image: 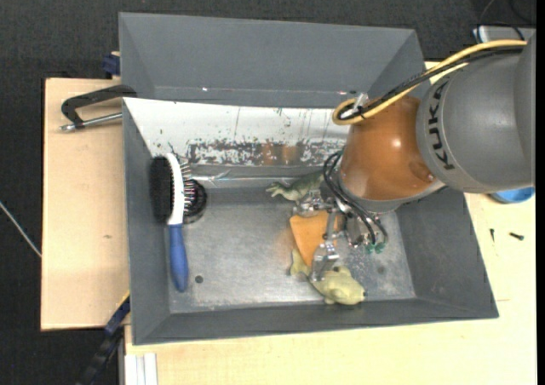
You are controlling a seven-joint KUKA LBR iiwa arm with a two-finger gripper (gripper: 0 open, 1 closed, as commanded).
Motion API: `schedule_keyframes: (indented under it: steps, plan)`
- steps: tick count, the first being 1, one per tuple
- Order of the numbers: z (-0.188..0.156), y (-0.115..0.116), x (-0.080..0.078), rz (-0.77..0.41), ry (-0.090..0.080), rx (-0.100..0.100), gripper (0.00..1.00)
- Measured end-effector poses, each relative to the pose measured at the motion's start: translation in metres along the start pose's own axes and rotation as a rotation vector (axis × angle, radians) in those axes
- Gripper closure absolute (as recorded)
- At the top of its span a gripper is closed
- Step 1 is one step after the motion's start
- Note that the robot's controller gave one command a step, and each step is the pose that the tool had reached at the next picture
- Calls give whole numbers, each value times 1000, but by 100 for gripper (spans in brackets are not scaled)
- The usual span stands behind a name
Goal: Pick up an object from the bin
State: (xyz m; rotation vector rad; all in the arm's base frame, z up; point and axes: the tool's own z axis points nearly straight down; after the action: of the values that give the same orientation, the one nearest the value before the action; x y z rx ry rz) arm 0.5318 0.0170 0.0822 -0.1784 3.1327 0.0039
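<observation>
The gripper (327,255) hangs at four o'clock in the bin (247,277), just beside a yellow-green lumpy toy (342,290). The toy is probably light and soft; better to pinch it across the body. If the pincer is spread, I cannot tell.

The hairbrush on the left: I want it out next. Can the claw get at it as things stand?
Probably yes. The hairbrush lies in the open with nothing over it, clear of the claw and the orange piece. The left wall beside its head may crowd it.
</observation>
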Motion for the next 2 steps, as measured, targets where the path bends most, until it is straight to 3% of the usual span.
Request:
schedule_keyframes:
  steps: [1,2]
  plan:
    - [5,4,-19,317,10,-2,100]
    - [-132,-3,-29,413,-11,0,100]
